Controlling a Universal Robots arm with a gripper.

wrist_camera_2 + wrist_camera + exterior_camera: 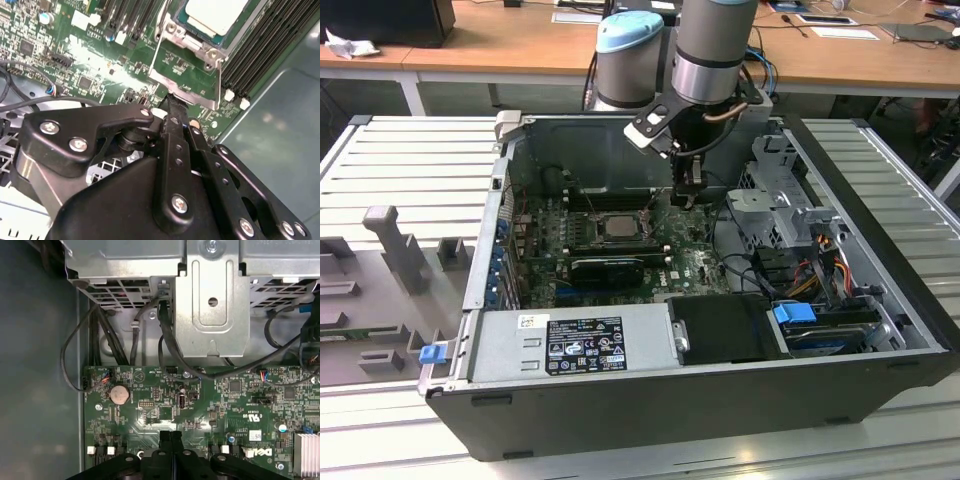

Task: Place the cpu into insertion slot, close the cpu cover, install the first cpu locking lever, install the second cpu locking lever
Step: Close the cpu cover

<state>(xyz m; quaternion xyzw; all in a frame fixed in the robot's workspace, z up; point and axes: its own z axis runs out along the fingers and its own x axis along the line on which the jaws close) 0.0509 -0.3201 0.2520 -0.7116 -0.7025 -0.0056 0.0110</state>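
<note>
Pressing together with nothing between them, the jaws sit low over the motherboard (235, 405) inside the open computer case (650, 420). Second wrist view: tips at the near edge of the cpu cover (192, 94); contact cannot be told. The cover stands open, clear of the cpu (215, 15), with bare board showing through its centre. The cpu lies flat in the socket just beyond, pale face up. It is near the jaws, on the exterior view's left of them.

We see our arm (716, 45) standing nearly upright, the wrist (708, 122) below it carrying the claw (687, 192) pointed straight down. In the first wrist view its two fingers (164, 441) lie pressed together, no gap.
</note>
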